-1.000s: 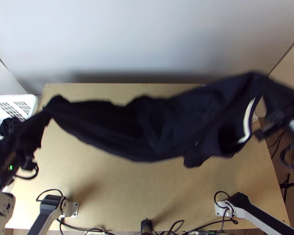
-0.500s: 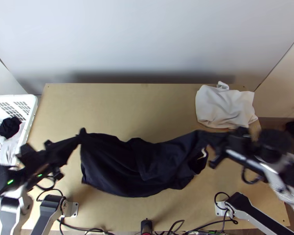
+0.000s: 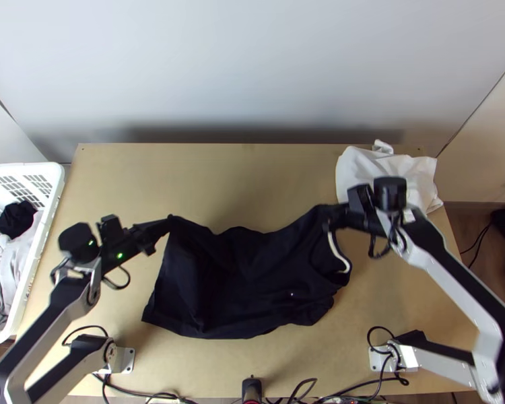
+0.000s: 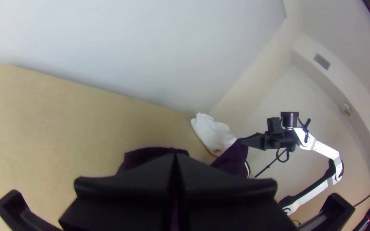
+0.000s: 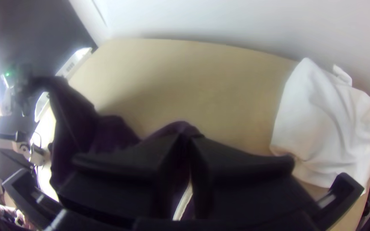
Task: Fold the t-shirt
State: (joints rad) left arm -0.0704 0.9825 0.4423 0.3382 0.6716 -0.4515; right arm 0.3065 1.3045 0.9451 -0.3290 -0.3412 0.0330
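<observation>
Okay, left pincer [image 3: 163,224] and right pincer [image 3: 331,215] both pinch the t-shirt [image 3: 249,286]; I'd lower them together, fabric taut, well clear of the white cloth [image 3: 365,170].

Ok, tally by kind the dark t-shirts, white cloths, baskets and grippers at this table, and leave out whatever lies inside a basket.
Dark t-shirt: 1
White cloth: 1
White basket: 1
Grippers: 2 (left gripper, right gripper)
Total: 5

Brt glare, R wrist view edge
</observation>
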